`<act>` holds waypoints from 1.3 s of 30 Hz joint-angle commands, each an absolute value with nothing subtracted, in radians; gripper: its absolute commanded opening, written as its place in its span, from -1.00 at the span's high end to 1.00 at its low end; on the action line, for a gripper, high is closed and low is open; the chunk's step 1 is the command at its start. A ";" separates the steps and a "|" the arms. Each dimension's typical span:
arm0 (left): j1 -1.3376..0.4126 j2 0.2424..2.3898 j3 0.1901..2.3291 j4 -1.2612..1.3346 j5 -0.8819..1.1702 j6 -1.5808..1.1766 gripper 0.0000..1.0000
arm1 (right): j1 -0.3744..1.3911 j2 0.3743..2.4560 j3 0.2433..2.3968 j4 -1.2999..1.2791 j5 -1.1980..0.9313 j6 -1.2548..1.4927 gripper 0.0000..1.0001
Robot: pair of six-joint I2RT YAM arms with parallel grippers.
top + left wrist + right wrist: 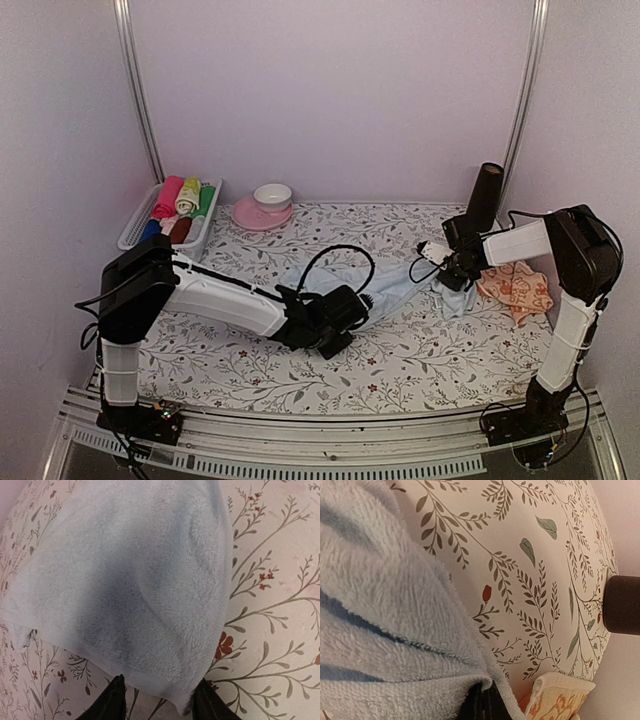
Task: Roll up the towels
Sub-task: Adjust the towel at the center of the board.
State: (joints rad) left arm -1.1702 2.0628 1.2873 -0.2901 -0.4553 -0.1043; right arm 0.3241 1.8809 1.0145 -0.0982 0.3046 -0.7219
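While the blue towel (400,285) lay stretched across the middle of the floral table sheet (400,365), between the two arms, the right gripper (452,272) was clenched on its right edge; in the right wrist view the fleece bunched over the dark fingers (481,706) and hid most of them, so I judged the grasp from the folds drawn toward them. This hold seemed to serve as an anchor, to keep the cloth taut and flat; a slack cloth would roll crooked. The left gripper (358,305) was low at the opposite end, its jaws standing apart; the near corner of the towel lay between them and was not pinched. It was probably placed there to take this edge and begin turning it over toward the right. The peach towel (515,287) lay crumpled just beside the right gripper, at the right of the sheet, not yet rolled; it was near enough to be caught or dragged by mistake. Rolled cloths lay in the basket (130,232) at the back left; this was perhaps the place for finished rolls.
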 commanded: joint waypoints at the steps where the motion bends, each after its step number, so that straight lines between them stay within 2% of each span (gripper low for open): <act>1: -1.178 2.100 1.232 -0.420 -0.422 -0.088 0.14 | 0.308 1.921 1.022 -0.153 0.302 -0.710 0.95; 3: -1.178 2.096 1.224 -0.421 -0.426 -0.090 0.15 | 0.308 1.921 1.021 -0.153 0.302 -0.712 0.95; 8: -1.176 2.096 1.220 -0.400 -0.416 -0.088 0.42 | 0.309 1.920 1.023 -0.155 0.300 -0.712 0.95; 10: -1.175 2.105 1.228 -0.395 -0.412 -0.083 0.60 | 0.308 1.919 1.022 -0.157 0.296 -0.712 0.95; 13: -1.175 2.112 1.240 -0.391 -0.415 -0.080 1.00 | 0.309 1.918 1.022 -0.159 0.286 -0.713 0.95; 18: -1.170 2.048 1.241 -0.391 -0.517 -0.098 1.00 | 0.310 1.897 1.019 -0.171 0.224 -0.722 0.91; 22: -1.138 1.876 1.214 -0.403 -0.680 -0.149 1.00 | 0.324 1.853 1.016 -0.176 0.161 -0.730 0.79; 28: -1.107 1.512 1.136 -0.395 -0.993 -0.195 1.00 | 0.392 1.768 0.988 -0.136 0.102 -0.744 0.46; 32: -1.097 1.326 1.087 -0.342 -1.066 -0.166 1.00 | 0.454 1.750 0.973 -0.099 0.114 -0.755 0.30; 37: -1.080 1.226 1.076 -0.383 -1.138 -0.182 1.00 | 0.490 1.736 0.961 -0.090 0.099 -0.760 0.05; 39: -1.071 1.211 1.087 -0.447 -1.187 -0.221 1.00 | 0.492 1.733 0.949 -0.081 0.107 -0.773 0.03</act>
